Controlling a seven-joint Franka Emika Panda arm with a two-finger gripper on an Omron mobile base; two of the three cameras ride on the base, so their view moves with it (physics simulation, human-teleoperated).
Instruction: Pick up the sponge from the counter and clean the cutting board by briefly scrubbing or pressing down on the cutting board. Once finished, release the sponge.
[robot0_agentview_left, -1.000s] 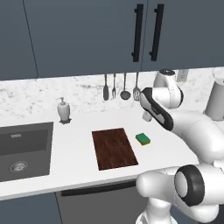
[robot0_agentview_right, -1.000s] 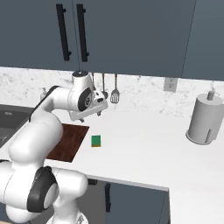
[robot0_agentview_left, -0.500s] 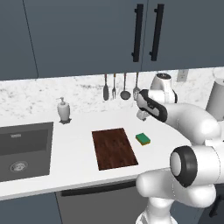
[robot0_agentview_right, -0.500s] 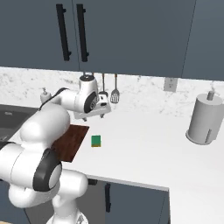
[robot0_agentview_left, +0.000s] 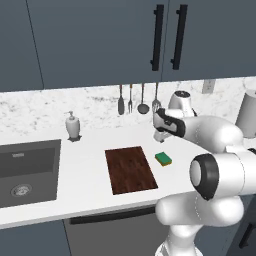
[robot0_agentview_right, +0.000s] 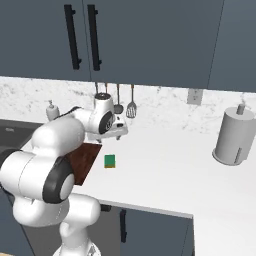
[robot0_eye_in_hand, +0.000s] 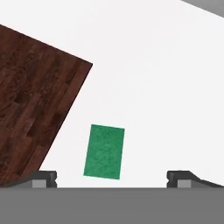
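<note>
Lying flat: green rectangular sponge (robot0_eye_in_hand: 104, 151) beside grainy cutting board (robot0_eye_in_hand: 35, 100).

A small rectangular sponge (robot0_agentview_left: 163, 159), green on top with a yellow layer beneath, is seen lying flat on the white bench (robot0_agentview_left: 90, 150). It is placed just beside the cutting board (robot0_agentview_left: 130, 169), off the board's right edge and apart from it. The cutting board, a dark reddish-brown wooden rectangle with visible grain, is laid flat on the bench, its surface bare.
</note>
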